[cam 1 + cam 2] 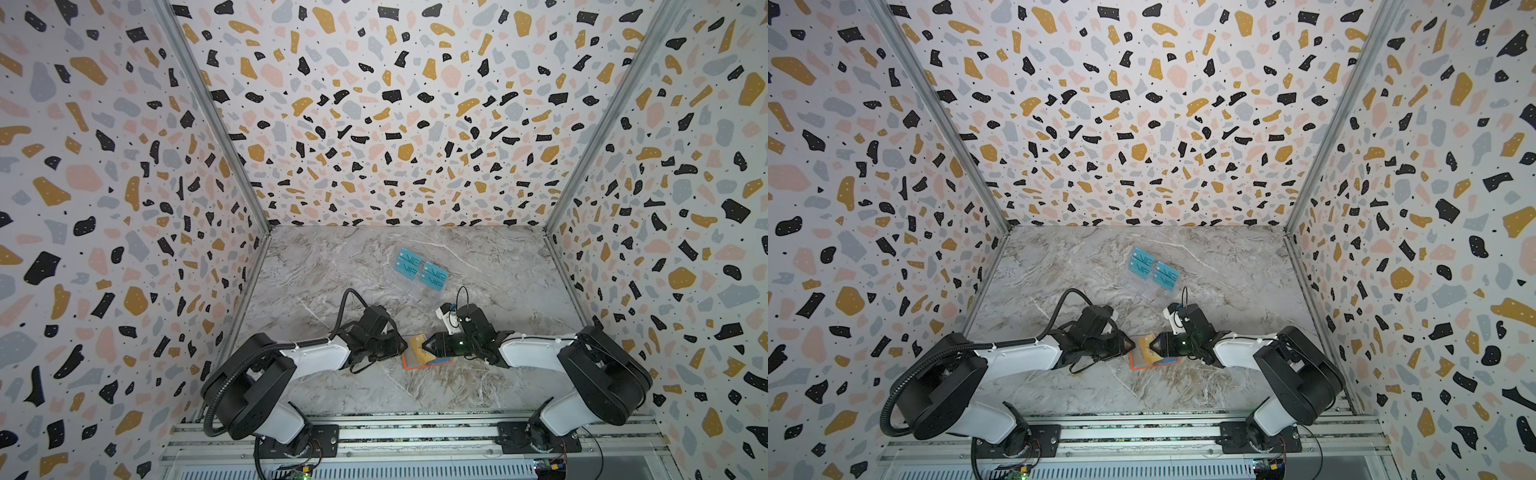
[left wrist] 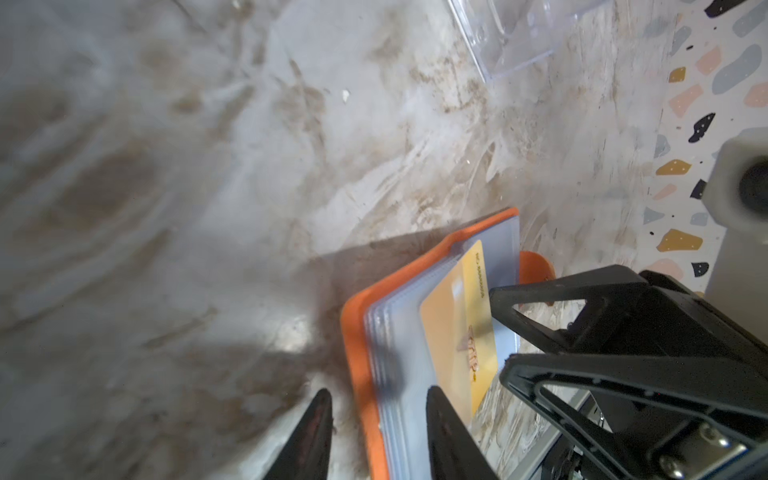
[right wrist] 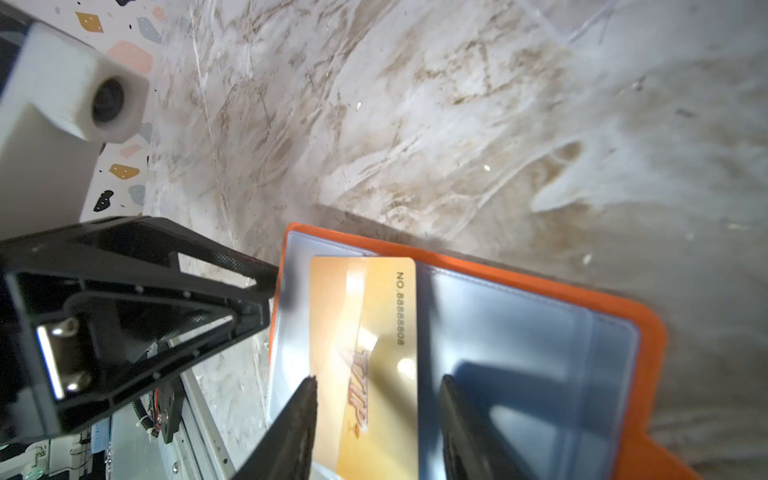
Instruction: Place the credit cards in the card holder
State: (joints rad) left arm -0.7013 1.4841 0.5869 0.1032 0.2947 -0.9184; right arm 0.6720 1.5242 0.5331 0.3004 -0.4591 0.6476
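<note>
Right wrist view: the right gripper (image 3: 378,380) stands with jaws apart, straddling one gold credit card (image 3: 365,324) directly beneath its tips. The card lies flat on the clear sleeves of the open orange card holder (image 3: 648,332); whether it sits inside a sleeve cannot be told. The left gripper (image 2: 378,395), jaws likewise parted, straddles the sleeve edges opposite, tips facing. Beyond both, well apart on the marble table (image 1: 332,270), a clear rack (image 1: 405,286) holds teal cards (image 1: 434,275). The gold card is glossy, with "VIP" script and a dark number line.
</note>
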